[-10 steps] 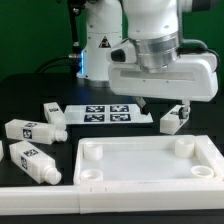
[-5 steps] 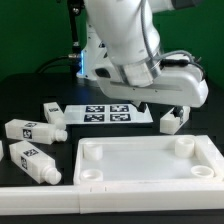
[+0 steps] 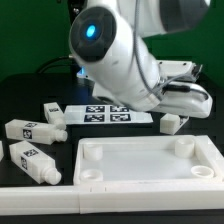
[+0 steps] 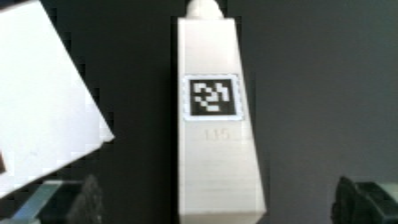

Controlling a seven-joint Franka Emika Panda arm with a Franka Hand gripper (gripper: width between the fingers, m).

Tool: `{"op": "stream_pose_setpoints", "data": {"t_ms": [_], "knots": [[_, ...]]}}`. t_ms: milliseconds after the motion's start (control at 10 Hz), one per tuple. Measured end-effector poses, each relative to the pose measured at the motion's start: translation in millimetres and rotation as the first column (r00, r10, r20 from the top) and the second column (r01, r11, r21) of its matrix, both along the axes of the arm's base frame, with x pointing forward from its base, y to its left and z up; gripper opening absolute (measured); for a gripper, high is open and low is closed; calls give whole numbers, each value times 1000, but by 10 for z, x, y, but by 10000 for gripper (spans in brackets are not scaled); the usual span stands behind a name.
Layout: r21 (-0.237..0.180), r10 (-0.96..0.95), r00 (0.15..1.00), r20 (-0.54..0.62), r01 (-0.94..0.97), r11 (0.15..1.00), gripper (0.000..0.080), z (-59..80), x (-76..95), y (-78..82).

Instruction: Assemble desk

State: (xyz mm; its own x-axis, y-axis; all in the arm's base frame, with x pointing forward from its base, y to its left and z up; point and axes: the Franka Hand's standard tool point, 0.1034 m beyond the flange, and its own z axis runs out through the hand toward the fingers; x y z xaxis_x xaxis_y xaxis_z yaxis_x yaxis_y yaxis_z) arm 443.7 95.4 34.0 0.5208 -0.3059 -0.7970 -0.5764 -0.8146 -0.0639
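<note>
The pincer [image 4: 217, 205] was spread apart, its fingers clear on either side of a white tagged leg [image 4: 217, 110]. The leg lay on the black bench [image 3: 120, 132] by the desk panel's [image 3: 150, 147] far right corner. Three other legs [image 3: 25, 129] lay at the left.

The marker board [image 3: 88, 112] lies flat on the black table [image 3: 30, 92], far from the exterior camera, and several of its black-and-white tags are visible. A wide white bar [image 3: 60, 203] runs along the near edge of the table. In the wrist view, the corner of a flat white sheet [image 4: 36, 95] rests on the black surface; it cannot be identified.
</note>
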Motion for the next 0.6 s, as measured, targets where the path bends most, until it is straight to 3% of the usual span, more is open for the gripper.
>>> {"op": "stream_pose_setpoints", "data": {"t_ms": [100,300,600], "knots": [[0,-1,1000,0,1,1000,649,-17,13,-4],[22,-66,998,-20,67,998,649,-47,3,158],[11,-63,998,-29,64,998,649,-212,-155,246]]}}
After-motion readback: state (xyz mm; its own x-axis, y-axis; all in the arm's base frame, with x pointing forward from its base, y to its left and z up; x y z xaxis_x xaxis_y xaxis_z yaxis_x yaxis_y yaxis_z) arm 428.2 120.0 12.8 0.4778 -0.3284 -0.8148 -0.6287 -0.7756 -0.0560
